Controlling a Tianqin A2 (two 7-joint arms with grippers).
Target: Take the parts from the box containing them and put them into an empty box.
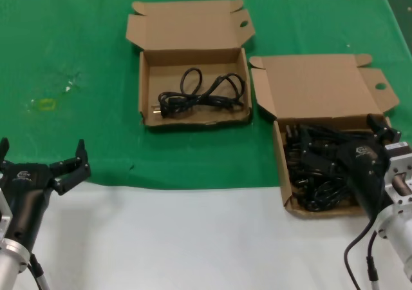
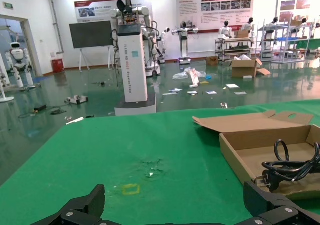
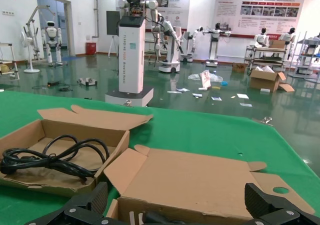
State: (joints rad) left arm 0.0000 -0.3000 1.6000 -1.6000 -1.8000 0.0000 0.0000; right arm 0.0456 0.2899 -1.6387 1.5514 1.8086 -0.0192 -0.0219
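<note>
The box containing the parts (image 1: 280, 167) stands at the right, lid flap open behind it, with a heap of black cords (image 1: 315, 171) inside. My right gripper (image 1: 344, 142) hangs open just over that heap, holding nothing; in the right wrist view (image 3: 180, 207) its fingers straddle the box's back wall, with a plug (image 3: 160, 218) below. The other box (image 1: 144, 90) stands at centre-left with a single black cord (image 1: 199, 93) on its floor; it also shows in the right wrist view (image 3: 50, 157) and the left wrist view (image 2: 292, 167). My left gripper (image 1: 42, 156) is open and empty at the near left.
A green cloth (image 1: 77, 45) covers the far part of the table; bare white table (image 1: 193, 238) lies in front. A small yellow mark (image 1: 46, 103) is on the cloth at the left. Both lids (image 1: 187, 22) lie open towards the back.
</note>
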